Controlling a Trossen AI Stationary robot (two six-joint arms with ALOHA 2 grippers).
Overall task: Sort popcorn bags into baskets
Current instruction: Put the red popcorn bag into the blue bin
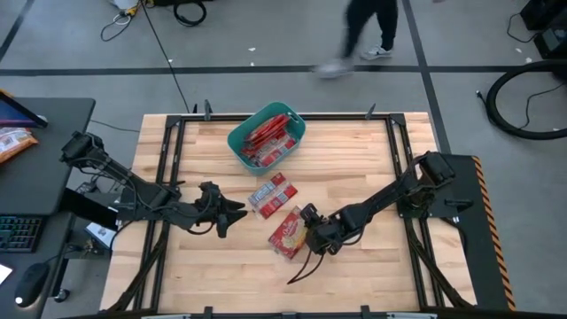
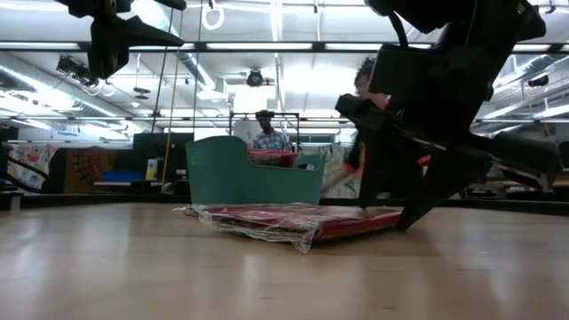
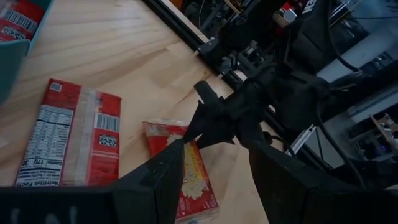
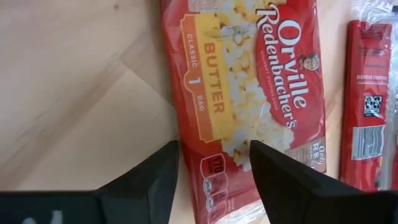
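Grey floor with cables, a person walking; bright ceiling strip lights overhead

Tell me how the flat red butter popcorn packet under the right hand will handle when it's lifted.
The flat red butter popcorn packet looks thin and light, so it will probably flex or droop when lifted by an edge. Its glossy clear wrapper may slip between the right hand fingers. Lying flush on the wooden table, it likely resists getting under.

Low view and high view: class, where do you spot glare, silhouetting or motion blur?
Low view: bright ceiling lights wash out the background and leave the right gripper a dark silhouette, while the plastic wrap of the popcorn bags catches a sheen. High view: a person walking past beyond the table is smeared by motion blur.
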